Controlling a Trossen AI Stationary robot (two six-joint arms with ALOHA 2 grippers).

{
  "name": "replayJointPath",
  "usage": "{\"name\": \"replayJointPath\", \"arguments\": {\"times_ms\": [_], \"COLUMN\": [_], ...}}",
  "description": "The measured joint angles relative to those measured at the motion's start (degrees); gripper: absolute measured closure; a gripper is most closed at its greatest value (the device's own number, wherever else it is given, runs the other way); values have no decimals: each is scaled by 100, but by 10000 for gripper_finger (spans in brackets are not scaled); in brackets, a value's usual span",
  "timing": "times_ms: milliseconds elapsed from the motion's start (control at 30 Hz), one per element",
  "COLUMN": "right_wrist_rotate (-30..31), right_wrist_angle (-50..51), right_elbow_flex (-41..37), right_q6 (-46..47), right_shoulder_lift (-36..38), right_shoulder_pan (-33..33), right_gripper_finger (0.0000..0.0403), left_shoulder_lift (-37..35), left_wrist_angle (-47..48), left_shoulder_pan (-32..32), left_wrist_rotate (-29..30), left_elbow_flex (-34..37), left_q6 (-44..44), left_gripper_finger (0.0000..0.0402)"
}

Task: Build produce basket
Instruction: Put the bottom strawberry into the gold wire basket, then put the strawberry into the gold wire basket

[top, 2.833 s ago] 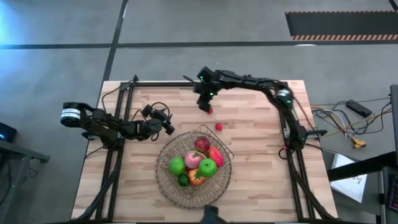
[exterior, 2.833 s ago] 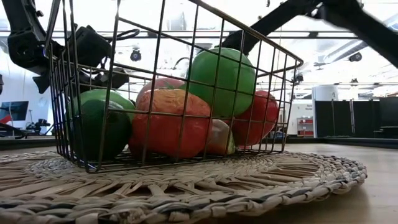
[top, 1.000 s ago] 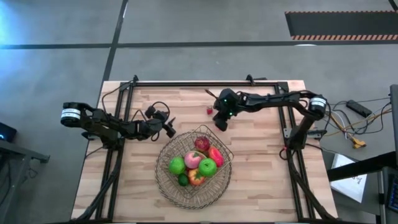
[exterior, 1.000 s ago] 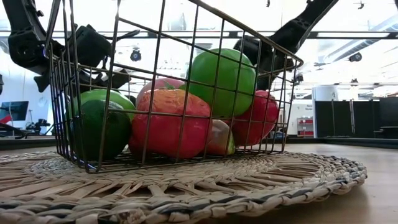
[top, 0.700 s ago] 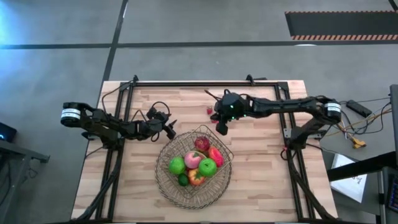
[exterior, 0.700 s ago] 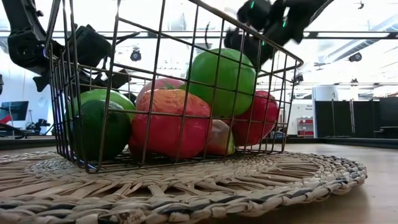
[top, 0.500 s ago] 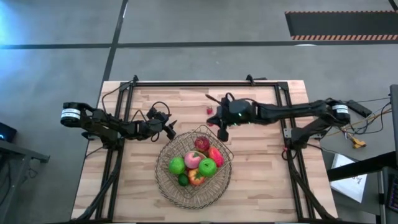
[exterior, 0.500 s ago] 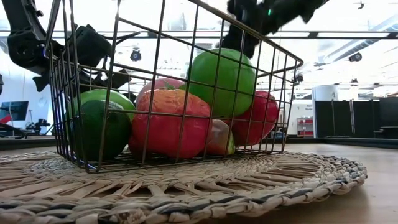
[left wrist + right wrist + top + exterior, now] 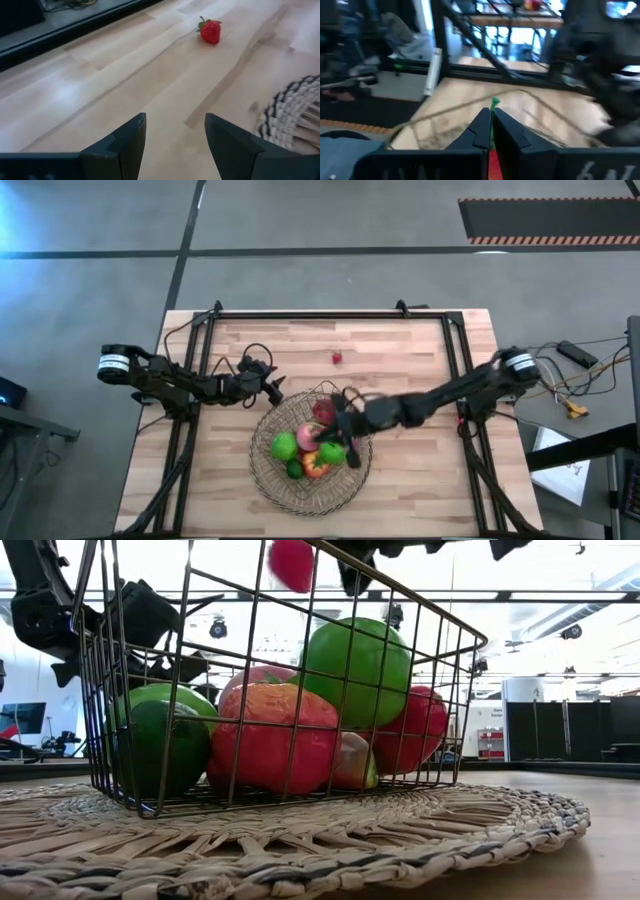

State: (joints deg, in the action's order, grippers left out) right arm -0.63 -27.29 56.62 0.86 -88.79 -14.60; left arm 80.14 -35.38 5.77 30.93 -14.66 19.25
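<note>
— Looking down from above, where do you see the basket (image 9: 400, 592)?

— You find it near the front middle of the surface (image 9: 420, 480), standing on the round woven mat (image 9: 270, 485). It already holds a heap of produce: one green apple (image 9: 285, 446) on the left, a second green apple (image 9: 332, 452) to its right, a pink peach (image 9: 308, 437) between them, a dark lime (image 9: 294, 470) at the front, and a red-yellow fruit (image 9: 316, 465) beside the lime. From surface height you see the fruit piled up to about rim level, with one green apple topmost.

— And your right claw (image 9: 489, 112)?

— Your right arm reaches in from the right side, and its claw hangs over the basket. Its fingers are pressed together, pinching the held strawberry (image 9: 291, 562); from the wrist you see the green leaf poking out at the fingertips and red between the fingers. In the low view that berry sits above the rim, clear of the fruit below.

— What about your left claw (image 9: 275, 385)?

— It waits just off the mat's left rear edge, fingers spread with nothing between them. Past them you see the loose strawberry (image 9: 211, 31) lying on bare wood, behind the mat and well apart from the basket.
</note>
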Motion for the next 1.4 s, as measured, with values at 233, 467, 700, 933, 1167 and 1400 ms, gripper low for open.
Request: {"name": "replayJointPath", "arguments": {"times_ms": [233,467,700,933,1167,1400], "right_wrist_rotate": [-882,-873,-647,-326,379,971], "right_wrist_angle": [-1483,-1073,-180,409,1040,2184], "right_elbow_flex": [314,1047,1489,1655,1899,2351], "right_q6": [256,180,-43,-23,-13,-137], "right_shoulder_lift": [-1339,-2189,-2341,-2300,-2271,-2207], "right_shoulder_pan": [-165,-150,-161,-142,-126,-126], "right_gripper_finger": [394,394,394,394,382,338], "left_shoulder_lift": [0,0,0,0,0,0], "left_wrist_angle": [-11,-17,-15,-15,-15,-15], "left_shoulder_pan": [-10,-17,-17,-19,-19,-19], "left_wrist_rotate": [-49,-51,-52,-54,-54,-54], "left_elbow_flex": [-8,-22,-20,-20,-20,-20], "left_q6": [137,160,157,146,149,148], "left_gripper_finger": [214,214,214,214,214,214]}}
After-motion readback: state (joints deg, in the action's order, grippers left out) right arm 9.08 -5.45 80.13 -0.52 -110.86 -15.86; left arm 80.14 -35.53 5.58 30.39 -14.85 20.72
